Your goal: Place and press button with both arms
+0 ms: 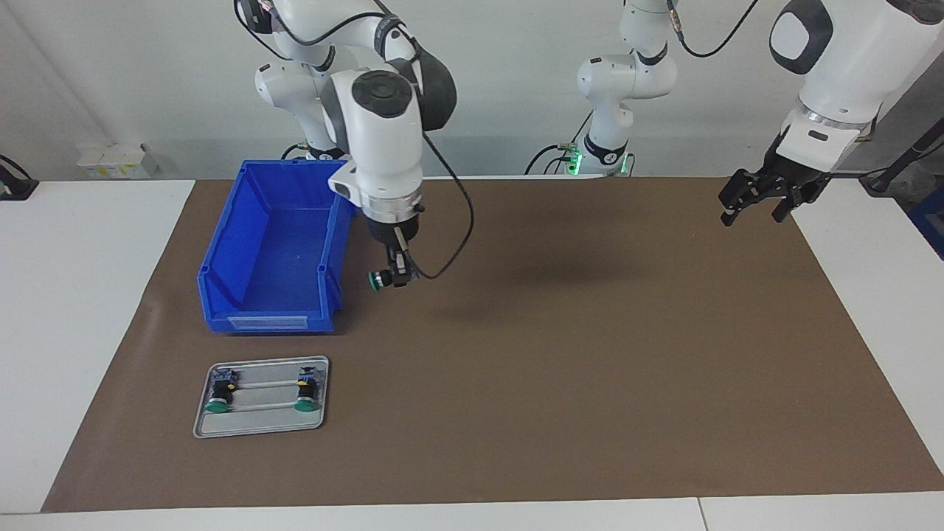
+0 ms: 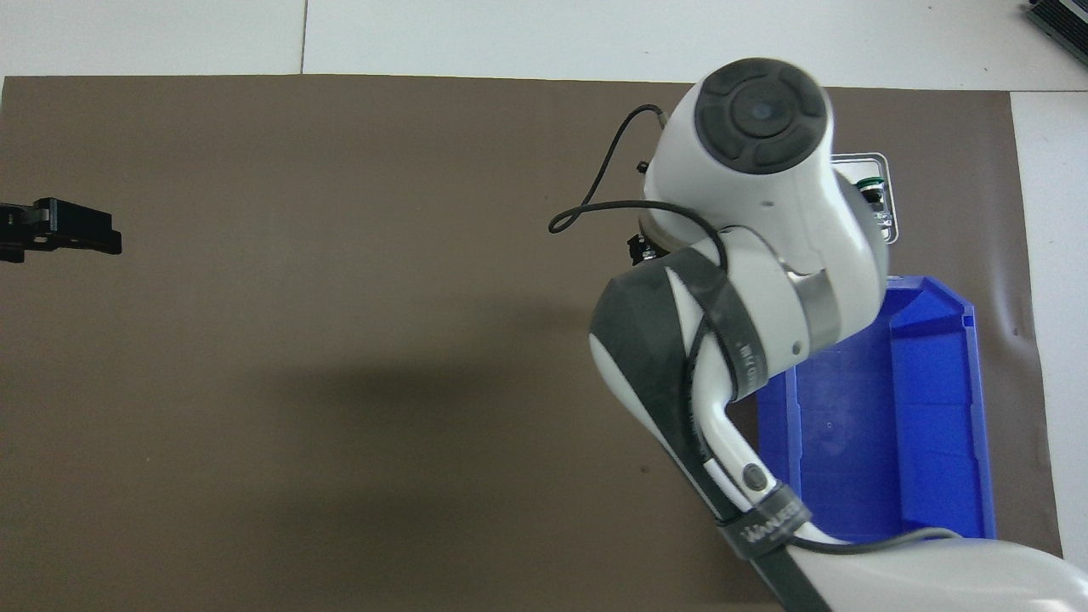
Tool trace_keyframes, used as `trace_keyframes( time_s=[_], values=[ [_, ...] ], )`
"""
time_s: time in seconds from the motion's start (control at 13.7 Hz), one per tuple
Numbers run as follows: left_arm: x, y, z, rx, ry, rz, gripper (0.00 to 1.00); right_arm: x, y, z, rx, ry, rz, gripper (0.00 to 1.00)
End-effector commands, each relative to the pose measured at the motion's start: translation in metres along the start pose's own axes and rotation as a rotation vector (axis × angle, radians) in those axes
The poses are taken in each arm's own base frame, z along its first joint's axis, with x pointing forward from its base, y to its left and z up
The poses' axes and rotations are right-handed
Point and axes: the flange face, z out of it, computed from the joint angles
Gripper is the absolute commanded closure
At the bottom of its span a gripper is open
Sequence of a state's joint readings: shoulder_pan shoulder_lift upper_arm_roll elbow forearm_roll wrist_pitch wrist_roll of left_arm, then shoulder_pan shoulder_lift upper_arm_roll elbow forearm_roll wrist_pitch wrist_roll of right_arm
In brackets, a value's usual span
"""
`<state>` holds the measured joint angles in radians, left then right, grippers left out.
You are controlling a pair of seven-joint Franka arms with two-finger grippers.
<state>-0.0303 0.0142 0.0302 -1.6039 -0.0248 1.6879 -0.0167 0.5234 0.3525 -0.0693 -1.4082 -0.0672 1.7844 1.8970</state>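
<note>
A: Button (image 1: 377,280) status?
B: Left of centre frame, held sideways above the bench (image 1: 560,354) by the right hand (image 1: 398,274), pinched on its black body. Green cap, apparently rigid, light, smooth: grip the body.
A: Left hand (image 1: 759,199)?
B: Upper right, waiting, fingers spread.

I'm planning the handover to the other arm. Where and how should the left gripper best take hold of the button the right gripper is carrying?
The right gripper holds the button by its black body, green cap pointing sideways toward the blue bin. The body's rear end sticks out too, so the left gripper would probably best close across that end, coming from the side away from the bin.
</note>
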Motion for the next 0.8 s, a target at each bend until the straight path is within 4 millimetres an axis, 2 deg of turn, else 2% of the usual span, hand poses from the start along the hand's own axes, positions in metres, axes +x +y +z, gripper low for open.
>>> trace_keyframes(
  time_s=[0.0, 0.15, 0.22, 0.29, 0.36, 0.44, 0.58, 0.73],
  values=[
    [-0.009, -0.005, -0.001, 0.014, -0.004, 0.007, 0.0, -0.041, 0.003, 0.028, 0.012, 0.027, 0.123, 1.0],
    [-0.009, -0.004, -0.001, 0.014, -0.004, 0.009, 0.0, -0.079, 0.005, 0.046, 0.036, 0.001, 0.181, 1.0],
    [-0.009, -0.003, -0.001, 0.013, -0.004, 0.01, 0.0, -0.084, 0.002, 0.062, 0.034, 0.011, 0.22, 1.0],
    [-0.009, -0.005, -0.001, 0.014, -0.004, 0.007, 0.0, -0.106, -0.002, 0.073, 0.053, 0.0, 0.251, 1.0],
    [-0.009, -0.005, -0.001, 0.014, -0.004, 0.007, 0.0, -0.143, 0.003, 0.092, 0.057, 0.004, 0.255, 1.0],
    [-0.009, -0.004, -0.001, 0.014, -0.004, 0.009, 0.0, -0.166, 0.004, 0.104, 0.074, -0.004, 0.277, 1.0],
    [-0.009, -0.004, -0.001, 0.014, -0.004, 0.009, 0.0, -0.18, 0.004, 0.116, 0.093, -0.031, 0.347, 1.0],
    [-0.009, -0.004, -0.001, 0.014, -0.004, 0.009, 0.0, -0.212, 0.016, 0.119, 0.129, -0.069, 0.304, 1.0]
  ],
)
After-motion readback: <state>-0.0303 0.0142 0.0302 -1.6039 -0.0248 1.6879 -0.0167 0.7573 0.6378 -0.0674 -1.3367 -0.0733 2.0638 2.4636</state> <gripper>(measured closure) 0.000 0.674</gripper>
